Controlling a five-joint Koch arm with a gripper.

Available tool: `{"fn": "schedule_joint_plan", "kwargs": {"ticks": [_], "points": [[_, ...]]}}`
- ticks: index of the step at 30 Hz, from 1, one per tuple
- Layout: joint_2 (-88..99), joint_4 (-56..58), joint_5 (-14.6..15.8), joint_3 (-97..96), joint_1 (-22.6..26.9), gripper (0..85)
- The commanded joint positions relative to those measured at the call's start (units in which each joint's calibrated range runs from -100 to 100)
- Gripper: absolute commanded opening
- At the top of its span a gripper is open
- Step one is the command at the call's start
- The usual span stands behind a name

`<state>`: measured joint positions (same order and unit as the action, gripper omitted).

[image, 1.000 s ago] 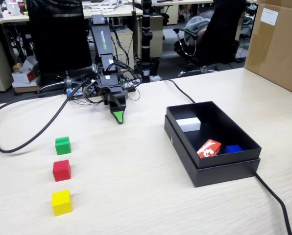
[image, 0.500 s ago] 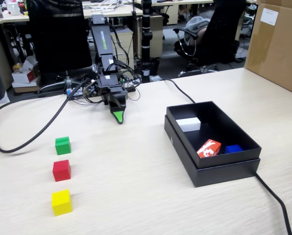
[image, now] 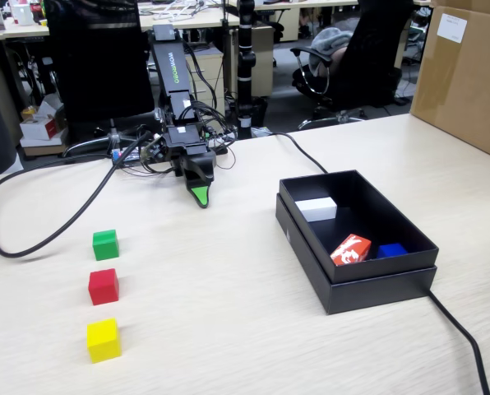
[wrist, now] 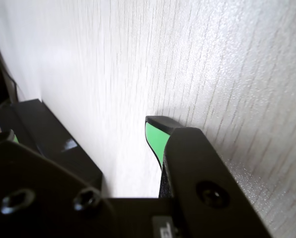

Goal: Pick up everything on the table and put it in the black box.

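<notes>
So the arm was parked low at the back of the counter [image: 228, 313], with the gripper [image: 199, 197] pointing down at the wood, its green-lined tip right at the surface. The wrist view showed the jaws standing clearly apart with bare counter between them, nothing held. All three cubes sat in a neat line on the left side of the fixed view, well apart from the gripper: green cube [image: 105, 244] farthest back, red cube [image: 104, 286] in the middle, yellow cube [image: 104, 340] closest to the camera, small gaps between them. The black box [image: 356, 292] was over on the right, well away from the cubes, and already had a white block [image: 316, 209], a red-and-white packet [image: 351, 249] and something small and blue [image: 390, 249] inside. A thick black cable [image: 43, 234] looped across the counter behind the cubes.
</notes>
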<state>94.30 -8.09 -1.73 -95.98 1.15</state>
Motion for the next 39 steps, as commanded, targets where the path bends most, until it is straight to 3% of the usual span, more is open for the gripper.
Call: {"fn": "schedule_joint_plan", "kwargs": {"ticks": [1,11,18,23,26,33,39], "points": [[3.4,2.7,0.0,0.3,0.2,49.6],[5.2,23.3,0.1,14.2,-0.3,49.3],[5.0,51.8,3.1,35.3,-0.4,48.9],[4.3,69.8,3.2,50.9,-2.4,47.7],[1.8,76.4,1.1,58.1,-6.2,47.7],[-9.6,76.8,-5.4,64.9,-16.4,47.7],[-20.8,76.2,-8.3,68.2,-20.1,47.9]]}}
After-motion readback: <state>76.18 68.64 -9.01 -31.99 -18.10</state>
